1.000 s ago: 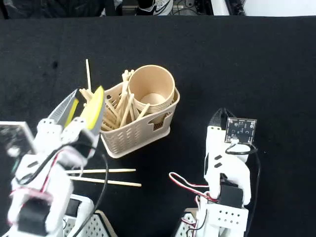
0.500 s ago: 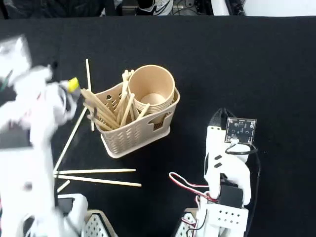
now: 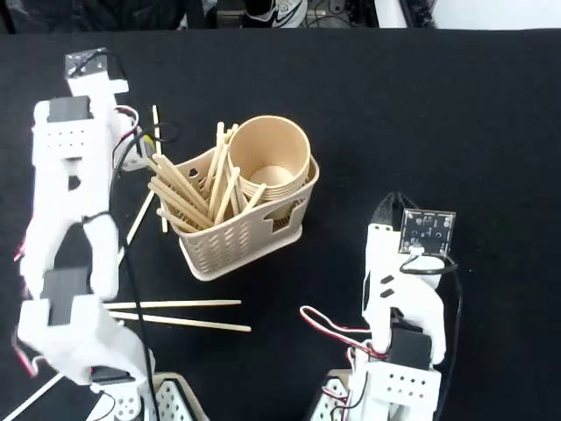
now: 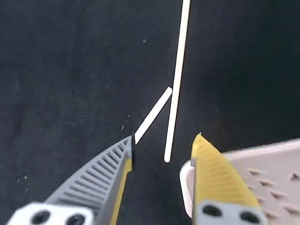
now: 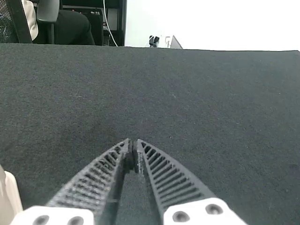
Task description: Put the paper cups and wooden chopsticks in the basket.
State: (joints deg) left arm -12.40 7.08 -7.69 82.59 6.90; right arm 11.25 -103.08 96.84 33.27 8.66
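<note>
A cream slatted basket (image 3: 241, 237) stands at the table's middle with stacked paper cups (image 3: 269, 153) and several wooden chopsticks (image 3: 187, 189) in it. Two chopsticks (image 3: 180, 313) lie on the table in front of the basket, and two more (image 3: 159, 132) lie by its left side. My left arm (image 3: 66, 175) stretches along the left of the basket. My left gripper (image 4: 165, 137) is open over the black cloth, above two loose chopsticks (image 4: 177, 84), with the basket rim (image 4: 262, 149) beside its yellow finger (image 4: 211, 168). My right gripper (image 5: 133, 143) is shut and holds nothing, resting right of the basket (image 3: 393, 206).
The black cloth covers the whole table (image 3: 438, 105); its far and right parts are bare. The arm bases (image 3: 386, 386) stand at the front edge. A basket corner (image 5: 7, 192) shows at the edge of the right wrist view.
My left arm has swung from the front left of the basket out to its far left side, uncovering chopsticks on the table. The right arm has kept still.
</note>
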